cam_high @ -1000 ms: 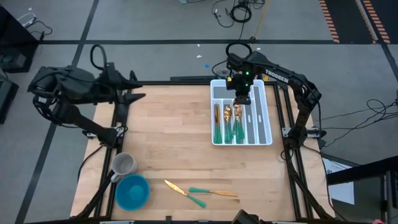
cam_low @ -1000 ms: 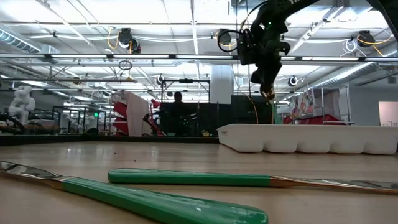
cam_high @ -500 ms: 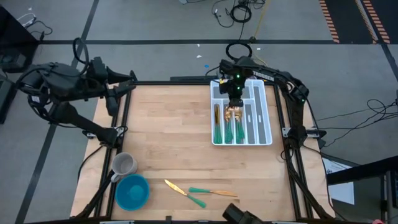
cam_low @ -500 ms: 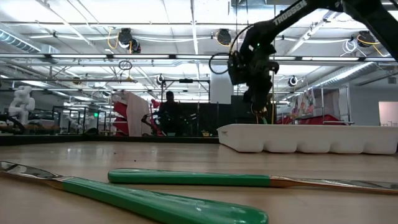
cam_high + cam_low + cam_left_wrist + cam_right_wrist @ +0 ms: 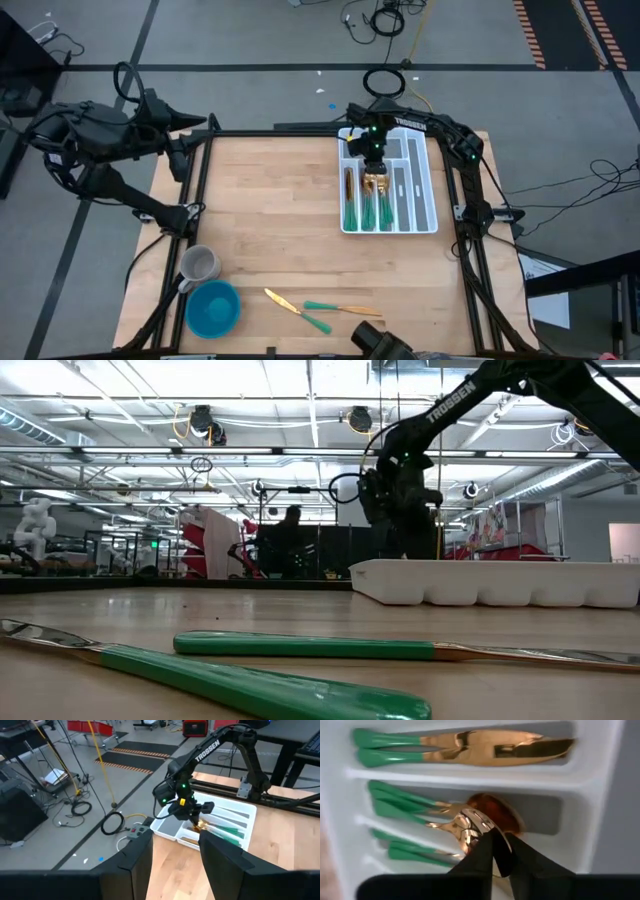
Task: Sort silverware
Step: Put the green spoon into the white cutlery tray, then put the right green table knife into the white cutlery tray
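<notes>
I see polished gold metal heads on the silverware point(image 5: 470, 827), handles glossy teal plastic. Tray point(image 5: 425, 200) smooth white plastic, slight sheen. Surface point(image 5: 270, 220) pale wood, matt, visible grain. Bowl point(image 5: 212, 308) blue plastic. Fingers point(image 5: 479, 860) matt black.

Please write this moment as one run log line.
right gripper: low in tray, over spoons | left gripper: open, parked off table | knives: unsorted

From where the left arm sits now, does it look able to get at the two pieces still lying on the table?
Probably yes. The two pieces lie apart from the mug and bowl, uncovered. The left pincer, open, waits beyond the far-left corner; the right pincer is over the tray.
</notes>
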Tool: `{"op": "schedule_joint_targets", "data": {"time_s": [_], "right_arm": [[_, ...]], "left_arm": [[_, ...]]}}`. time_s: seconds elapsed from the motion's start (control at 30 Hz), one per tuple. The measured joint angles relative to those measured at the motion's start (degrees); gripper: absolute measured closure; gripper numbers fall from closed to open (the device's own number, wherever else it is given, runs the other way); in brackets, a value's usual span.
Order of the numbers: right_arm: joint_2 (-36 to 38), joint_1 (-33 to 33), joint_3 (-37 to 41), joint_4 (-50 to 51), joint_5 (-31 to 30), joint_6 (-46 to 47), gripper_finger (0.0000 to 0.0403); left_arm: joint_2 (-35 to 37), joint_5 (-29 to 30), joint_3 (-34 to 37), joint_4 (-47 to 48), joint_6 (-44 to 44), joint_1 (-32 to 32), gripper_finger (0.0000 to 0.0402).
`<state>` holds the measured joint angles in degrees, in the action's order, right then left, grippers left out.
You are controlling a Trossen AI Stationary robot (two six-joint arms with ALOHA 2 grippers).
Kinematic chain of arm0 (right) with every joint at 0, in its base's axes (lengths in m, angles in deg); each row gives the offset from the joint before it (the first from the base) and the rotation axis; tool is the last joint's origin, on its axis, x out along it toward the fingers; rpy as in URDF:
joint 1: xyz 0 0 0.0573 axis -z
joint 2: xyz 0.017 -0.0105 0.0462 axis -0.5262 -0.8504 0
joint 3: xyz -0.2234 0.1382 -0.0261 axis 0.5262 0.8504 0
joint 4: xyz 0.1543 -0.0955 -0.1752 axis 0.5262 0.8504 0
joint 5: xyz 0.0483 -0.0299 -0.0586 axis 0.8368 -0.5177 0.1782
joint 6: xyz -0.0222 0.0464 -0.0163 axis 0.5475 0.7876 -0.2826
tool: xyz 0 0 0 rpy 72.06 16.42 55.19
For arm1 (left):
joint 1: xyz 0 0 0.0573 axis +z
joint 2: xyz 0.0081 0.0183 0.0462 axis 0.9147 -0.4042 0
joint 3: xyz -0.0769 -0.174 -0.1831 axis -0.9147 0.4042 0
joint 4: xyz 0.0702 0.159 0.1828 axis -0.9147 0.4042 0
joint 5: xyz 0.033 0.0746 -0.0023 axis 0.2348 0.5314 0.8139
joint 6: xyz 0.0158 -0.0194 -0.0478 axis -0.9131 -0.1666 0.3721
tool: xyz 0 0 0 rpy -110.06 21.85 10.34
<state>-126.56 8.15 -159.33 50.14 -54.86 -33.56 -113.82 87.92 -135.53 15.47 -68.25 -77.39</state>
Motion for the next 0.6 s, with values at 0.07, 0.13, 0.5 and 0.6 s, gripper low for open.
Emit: {"op": "schedule_joint_targets", "data": {"time_s": [0.07, 0.13, 0.5, 0.6], "right_arm": [[0.1, 0.0, 0.0, -1.8, -1.2, -0.1, 0.0349], [0.3, 0.0, 0.0, -3.5, -2.4, 0.3, 0.0319], [0.7, -0.3, -11.3, 1.1, -9.7, 0.6, 0.0207], [2.1, -0.3, -18.2, 2.7, -11.2, 1.4, 0.0203]], "left_arm": [[0.0, 0.0, 0.0, 0.0, 0.0, 0.0, 0.0233], [0.0, 0.0, 0.0, 0.0, 0.0, 0.0, 0.0233], [0.3, 0.7, 0.0, 4.7, 3.5, 0.0, 0.0233], [0.2, 0.8, 0.0, 6.5, 5.8, 0.0, 0.0233]]}}
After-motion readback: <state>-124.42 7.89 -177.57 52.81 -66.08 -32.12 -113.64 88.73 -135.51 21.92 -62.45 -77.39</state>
